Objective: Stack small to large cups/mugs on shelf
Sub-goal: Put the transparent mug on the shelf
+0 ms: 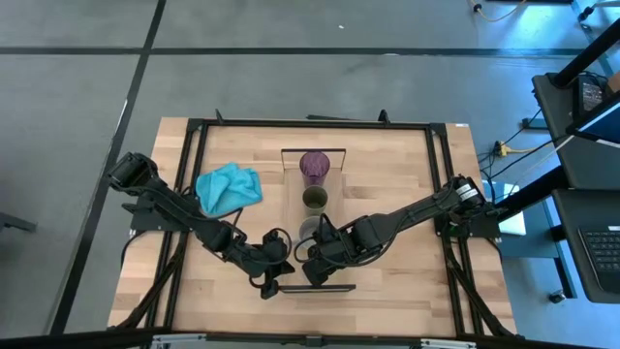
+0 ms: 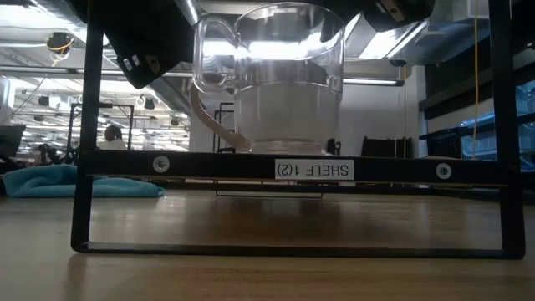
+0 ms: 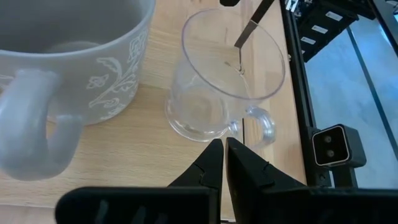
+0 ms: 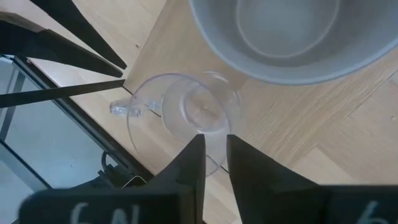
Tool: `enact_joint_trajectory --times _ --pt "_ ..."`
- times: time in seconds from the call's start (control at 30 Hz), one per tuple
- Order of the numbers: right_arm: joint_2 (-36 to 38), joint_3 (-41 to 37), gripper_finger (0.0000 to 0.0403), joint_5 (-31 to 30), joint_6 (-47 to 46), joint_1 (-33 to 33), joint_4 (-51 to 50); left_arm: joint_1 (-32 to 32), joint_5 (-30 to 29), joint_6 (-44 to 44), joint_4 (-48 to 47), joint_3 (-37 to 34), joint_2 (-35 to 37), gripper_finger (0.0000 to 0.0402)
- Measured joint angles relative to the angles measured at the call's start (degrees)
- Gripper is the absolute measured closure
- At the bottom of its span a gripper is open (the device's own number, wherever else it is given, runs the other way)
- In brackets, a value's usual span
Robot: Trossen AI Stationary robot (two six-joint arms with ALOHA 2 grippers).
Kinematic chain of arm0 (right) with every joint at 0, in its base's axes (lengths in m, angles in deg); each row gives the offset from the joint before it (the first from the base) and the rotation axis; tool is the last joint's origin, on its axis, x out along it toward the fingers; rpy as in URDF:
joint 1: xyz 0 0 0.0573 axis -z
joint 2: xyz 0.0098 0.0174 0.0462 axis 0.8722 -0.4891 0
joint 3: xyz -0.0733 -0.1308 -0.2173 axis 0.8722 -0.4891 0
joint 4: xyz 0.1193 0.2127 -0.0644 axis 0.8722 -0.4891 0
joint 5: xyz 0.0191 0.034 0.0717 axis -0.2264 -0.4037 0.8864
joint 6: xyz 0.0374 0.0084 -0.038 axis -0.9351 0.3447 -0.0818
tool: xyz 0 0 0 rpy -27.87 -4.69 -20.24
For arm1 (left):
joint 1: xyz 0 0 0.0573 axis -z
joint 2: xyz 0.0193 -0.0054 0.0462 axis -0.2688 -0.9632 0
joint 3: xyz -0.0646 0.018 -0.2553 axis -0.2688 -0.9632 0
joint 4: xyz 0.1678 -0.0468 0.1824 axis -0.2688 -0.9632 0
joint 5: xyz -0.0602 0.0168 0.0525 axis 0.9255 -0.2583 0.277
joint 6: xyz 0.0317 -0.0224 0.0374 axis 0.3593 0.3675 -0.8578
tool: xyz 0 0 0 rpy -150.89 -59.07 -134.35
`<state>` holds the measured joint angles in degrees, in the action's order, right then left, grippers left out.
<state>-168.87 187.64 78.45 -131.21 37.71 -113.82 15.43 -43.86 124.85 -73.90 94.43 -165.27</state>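
Free room and obstacles. The shelf point(image 1: 317, 225) lies lengthwise mid-worktop and carries a close row: purple tumbler point(image 1: 315, 166) at the far end, olive cup point(image 1: 315, 199) next, then grey mug point(image 3: 59, 65) with the clear glass point(image 3: 224, 87) just beside it at the near end. Gaps within the row are narrow. Both arms converge here: left gripper point(image 1: 274, 260) and right gripper point(image 1: 312, 260) flank the near end, crowding access from either side. The teal cloth point(image 1: 229, 187) lies left of the shelf, near the left arm. The worktop point(image 1: 407, 174) right of the far shelf end is bare. The black end frame point(image 2: 84, 134) bounds the near end.
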Motion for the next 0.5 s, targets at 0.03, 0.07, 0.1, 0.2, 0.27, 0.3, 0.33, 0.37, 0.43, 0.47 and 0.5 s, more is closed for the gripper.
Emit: enact_joint_trajectory --times 0.03,0.07,0.1,0.2,0.27,0.3,0.33,0.37,0.43,0.47,0.5 --pt "0.01 0.0 0.0335 0.0 0.02 0.0 0.0 0.0 0.0 0.0 0.0 0.0 -0.02 0.0388" --pt "0.0 0.0 0.0335 -0.02 0.02 0.0 0.0 0.0 0.0 0.02 0.0 0.0 -0.02 0.0388" --pt "0.02 0.0 0.0335 -0.02 0.04 0.0 0.0 0.0 0.0 0.02 0.0 0.0 0.0 0.0388" --pt "0.01 0.02 0.0335 -0.02 0.38 0.0 0.0 0.0 0.0 0.15 0.02 0.0 -0.08 0.0388" --pt "0.02 0.02 0.0335 -0.02 1.05 0.0 0.0 0.0 0.07 0.35 0.43 0.04 -0.91 0.0388" --pt "0.02 0.02 0.0335 -0.04 1.43 0.0 0.0 0.16 0.09 0.37 0.17 0.04 -1.37 0.0388" --pt "0.02 0.02 0.0335 -0.04 1.53 0.0 0.0 0.34 0.11 0.45 0.02 0.02 -1.72 0.0388" --pt "0.02 0.02 0.0335 -0.06 1.7 0.0 0.0 0.5 0.09 0.67 0.04 0.0 -1.85 0.0388" --pt "0.02 0.04 0.0335 -0.13 2.09 0.0 0.02 0.66 0.11 1.58 0.42 0.0 -1.92 0.0388" --pt "0.01 0.06 0.0335 -0.34 2.59 0.01 0.02 0.7 0.14 1.62 0.41 0.0 -1.92 0.0388" --pt "0.01 0.09 0.0335 -0.45 2.79 0.0 0.02 0.7 0.23 1.6 0.51 0.0 -1.84 0.0388"
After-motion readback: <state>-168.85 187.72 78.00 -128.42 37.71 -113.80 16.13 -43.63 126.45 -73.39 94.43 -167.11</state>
